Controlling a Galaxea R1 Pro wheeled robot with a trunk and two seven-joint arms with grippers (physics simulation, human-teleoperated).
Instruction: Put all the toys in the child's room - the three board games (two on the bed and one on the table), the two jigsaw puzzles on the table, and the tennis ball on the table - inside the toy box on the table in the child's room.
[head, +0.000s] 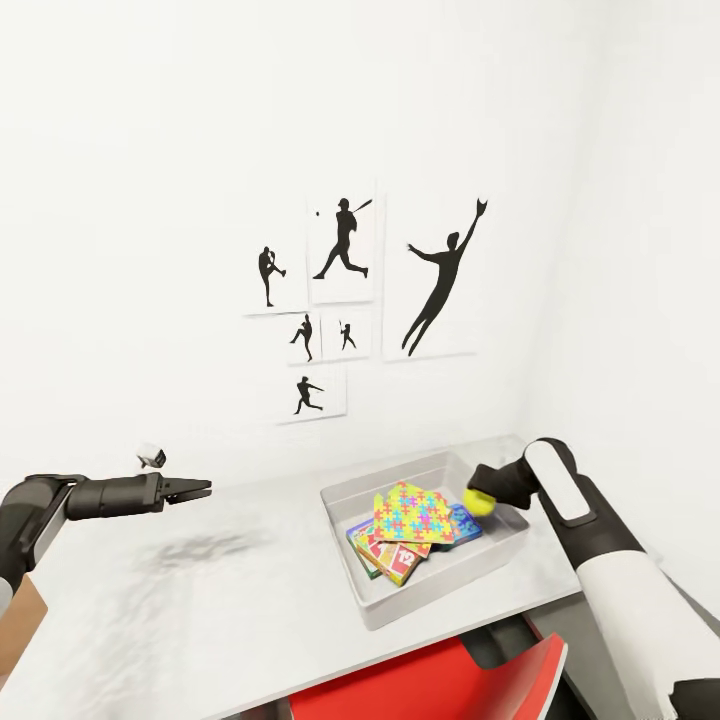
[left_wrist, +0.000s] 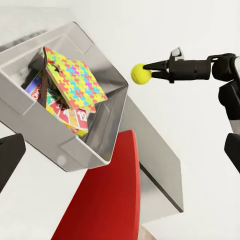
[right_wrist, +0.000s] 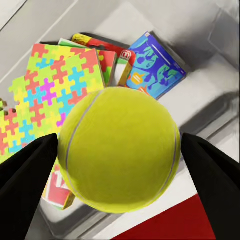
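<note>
The translucent grey toy box (head: 440, 590) stands on the light-grey table (head: 250, 590) at the right. Inside it a jigsaw puzzle (head: 415, 512) lies tilted on top of a green-orange-red board game (head: 397, 558) and a blue board game (head: 466, 523). My right gripper (head: 484, 496) is shut on the yellow-green tennis ball (head: 478, 501), which hangs just above the box's right side. The right wrist view shows the ball (right_wrist: 120, 150) over the blue game (right_wrist: 155, 67) and the puzzle (right_wrist: 45, 95). My left gripper (head: 203, 489) hovers open over the table's left part, holding nothing.
A red chair (head: 440, 680) is tucked under the table's front edge below the box. Black sports-silhouette pictures (head: 345, 290) hang on the white wall behind. The room's corner closes in on the right, behind my right arm. Bare table top stretches left of the box.
</note>
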